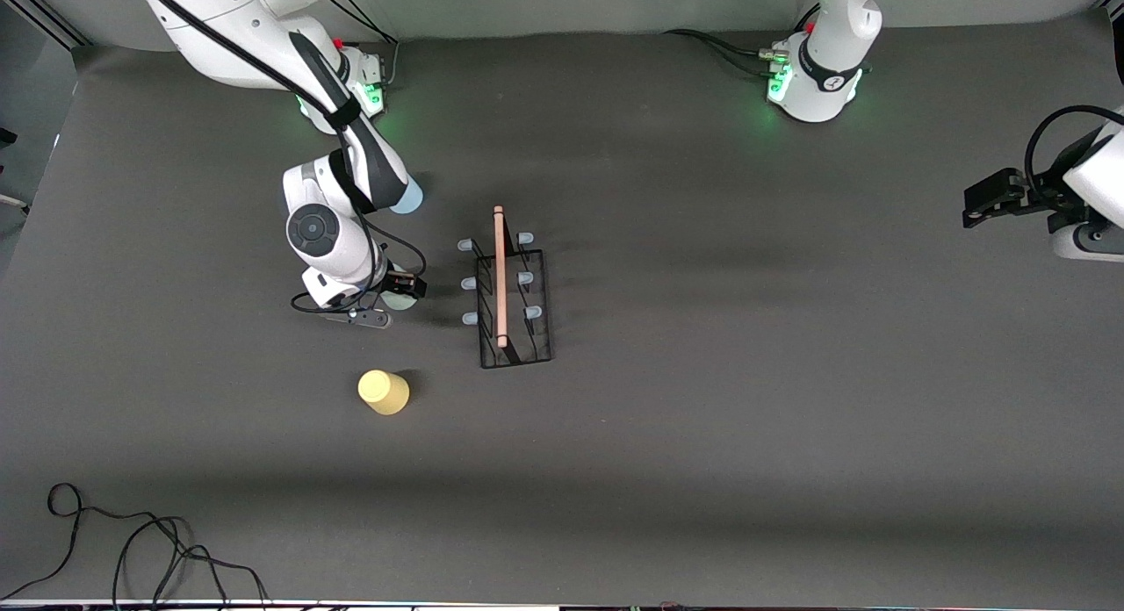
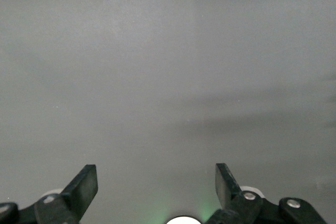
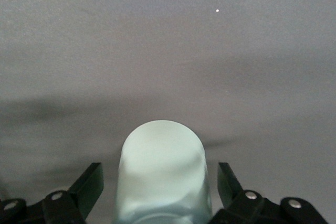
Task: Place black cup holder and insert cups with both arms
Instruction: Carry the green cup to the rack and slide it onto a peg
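The black cup holder (image 1: 511, 297) stands upright at the centre of the front view, its wooden rod handle (image 1: 500, 276) running up and down the frame and all its pale-tipped pegs (image 1: 525, 239) bare. The placing step appears done; the step in hand is judged to be the first cup pick-up.

The right tool (image 1: 397, 297) is seen just left of the holder in the front view, lowered around the pale green cup (image 3: 161, 174). In the right wrist view the cup fills the lower centre of the frame, with the two fingers (image 3: 89, 184) spread on either side of it and a gap showing on each side; it is not yet pinched. Whether the cup stands mouth-down cannot be told for certain, though its closed rounded end suggests so.

The light blue cup (image 1: 407, 196) sits higher in the frame, partly hidden by the right arm. The yellow cup (image 1: 384, 391) rests lower left of the holder, well apart from it.

The left tool (image 2: 156, 187) waits at the right edge of the front view, over bare table (image 1: 746, 435), its fingers spread wide and holding nothing.

Next, the fingers would need to be pressed onto the green cup, which would then be lifted and slipped over a peg without the rack being nudged.
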Robot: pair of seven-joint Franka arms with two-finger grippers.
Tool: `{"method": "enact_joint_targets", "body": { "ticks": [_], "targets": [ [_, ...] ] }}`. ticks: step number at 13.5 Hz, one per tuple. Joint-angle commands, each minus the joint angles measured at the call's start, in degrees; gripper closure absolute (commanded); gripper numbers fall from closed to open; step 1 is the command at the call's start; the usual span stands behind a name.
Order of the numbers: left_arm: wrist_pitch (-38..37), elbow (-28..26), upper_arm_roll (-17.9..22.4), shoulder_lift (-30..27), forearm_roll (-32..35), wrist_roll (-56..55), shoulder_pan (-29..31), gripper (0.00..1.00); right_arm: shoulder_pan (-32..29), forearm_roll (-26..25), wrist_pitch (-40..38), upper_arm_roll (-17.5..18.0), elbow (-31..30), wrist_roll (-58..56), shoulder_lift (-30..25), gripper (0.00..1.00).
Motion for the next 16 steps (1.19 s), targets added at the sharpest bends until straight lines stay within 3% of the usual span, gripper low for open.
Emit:
{"method": "enact_joint_targets", "body": {
  "ticks": [1,2,5,9,12,16],
  "targets": [
    [-0.2,-0.8,0.3,-1.4,0.9,-1.1,-0.8,0.00,0.7,-0.5,-0.6,-0.4,-0.8,0.5,-1.2,0.54],
    [-0.2,-0.9,0.3,-1.4,0.9,-1.1,-0.8,0.00,0.7,-0.5,-0.6,-0.4,-0.8,0.6,-1.5,1.00],
    [0.4,-0.8,0.3,-1.4,0.9,-1.6,-0.9,0.00,0.5,-0.5,-3.6,-0.6,0.0,0.5,-4.5,1.00],
    [0.8,-0.8,0.2,-1.5,0.8,-1.9,-0.9,0.00,0.5,-0.4,-17.7,-0.4,8.1,1.7,-9.1,1.00],
    [0.8,-0.8,0.2,-1.5,0.8,-1.9,-0.8,0.00,2.1,6.9,-28.0,-0.4,17.8,2.1,-9.3,1.00],
    [1.2,-0.8,0.2,-1.5,0.8,-1.9,-0.8,0.00,9.7,8.1,-27.8,-0.4,20.4,13.7,-9.2,1.00]
  ]
}}
